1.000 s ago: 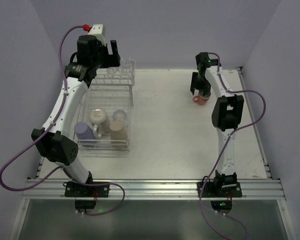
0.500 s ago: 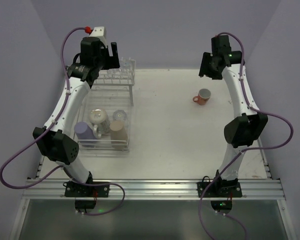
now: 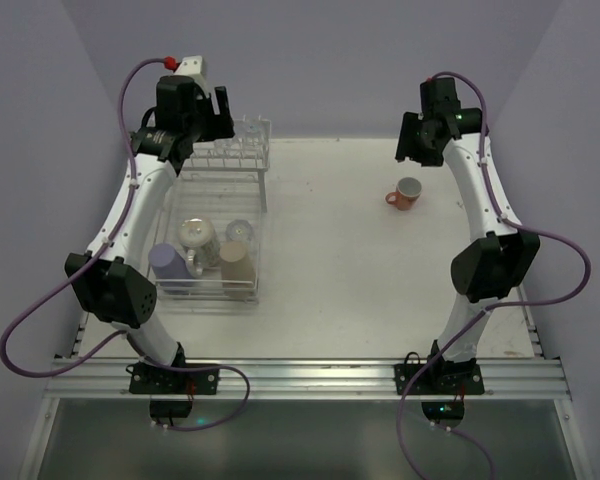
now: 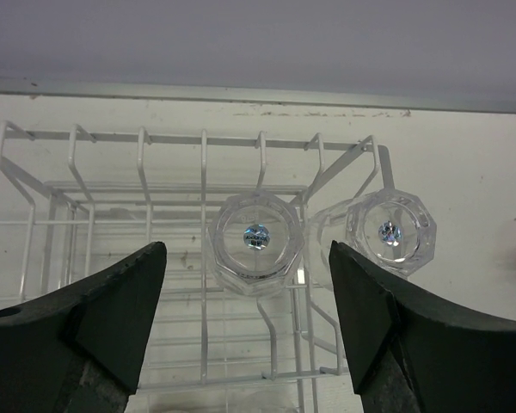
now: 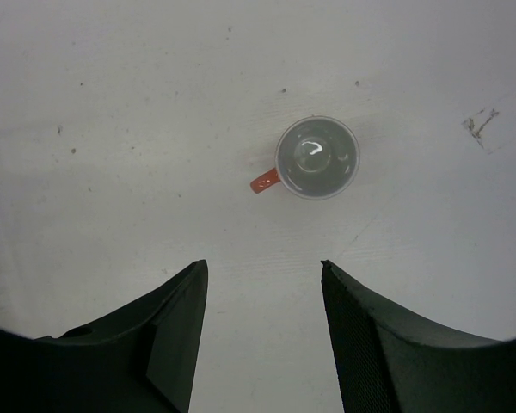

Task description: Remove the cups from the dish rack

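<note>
Table: white table (image 3: 360, 280), flat, carrying the rack at its left and one mug at its far right.
Rack: white wire dish rack (image 3: 257, 235), raised pronged shelf at the far end, lower basket nearer the arm bases.
Left gripper: left gripper (image 4: 245, 249) jaws spread wide, holding nothing, poised above the upper shelf.
Right gripper: right gripper (image 5: 263, 265) jaws wide apart, empty, raised above the unloaded mug, well apart from it.
Basket contents: tan plastic tumbler (image 3: 237, 262) at the near right corner; lavender cup (image 3: 169, 264) at the near left; whitish mug (image 3: 196, 236) between and behind them; orientation not determinable.
Unloaded item: salmon-pink handled mug (image 5: 316, 158) stood upright on the table, outside the rack.
Upper shelf: two small clear faceted glasses (image 4: 255, 239), inverted, side by side.
</note>
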Robot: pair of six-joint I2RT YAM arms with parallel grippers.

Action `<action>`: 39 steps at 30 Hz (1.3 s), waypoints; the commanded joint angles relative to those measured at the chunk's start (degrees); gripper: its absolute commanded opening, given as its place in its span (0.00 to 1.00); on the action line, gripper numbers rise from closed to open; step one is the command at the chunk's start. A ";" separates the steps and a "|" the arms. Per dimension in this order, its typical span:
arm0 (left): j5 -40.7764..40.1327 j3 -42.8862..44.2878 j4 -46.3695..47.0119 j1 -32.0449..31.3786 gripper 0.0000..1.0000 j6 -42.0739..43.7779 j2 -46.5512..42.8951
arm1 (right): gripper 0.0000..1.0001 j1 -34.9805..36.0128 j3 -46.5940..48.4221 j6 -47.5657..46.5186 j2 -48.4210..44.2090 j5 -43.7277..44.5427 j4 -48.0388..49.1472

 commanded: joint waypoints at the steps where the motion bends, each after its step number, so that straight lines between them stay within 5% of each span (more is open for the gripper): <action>1: 2.53 -1.17 1.44 0.50 0.80 -1.01 0.61 | 0.58 0.21 0.09 -0.84 -4.07 -1.09 1.23; 26: 2.62 -2.40 4.61 1.02 0.71 -2.42 3.07 | 0.58 1.17 -1.67 -1.19 -4.95 -2.41 1.84; 32: 3.15 -2.31 6.10 1.46 0.54 -2.86 2.20 | 0.58 1.70 -1.49 -1.28 -4.34 -2.76 1.58; 34: 3.15 -2.31 6.10 1.81 0.43 -2.95 2.11 | 0.58 2.14 -1.49 -1.28 -4.34 -2.76 1.58; 36: 3.24 -2.23 6.10 2.25 0.16 -3.04 1.84 | 0.58 2.40 -1.41 -1.19 -4.16 -2.93 1.66; 38: 4.03 -2.49 6.37 2.78 0.00 -3.47 1.32 | 0.58 3.11 -0.97 -1.19 -4.16 -2.67 1.67; 39: 3.94 -2.58 6.28 2.87 0.00 -3.65 0.97 | 0.58 3.37 -0.62 -1.11 -3.99 -2.58 1.67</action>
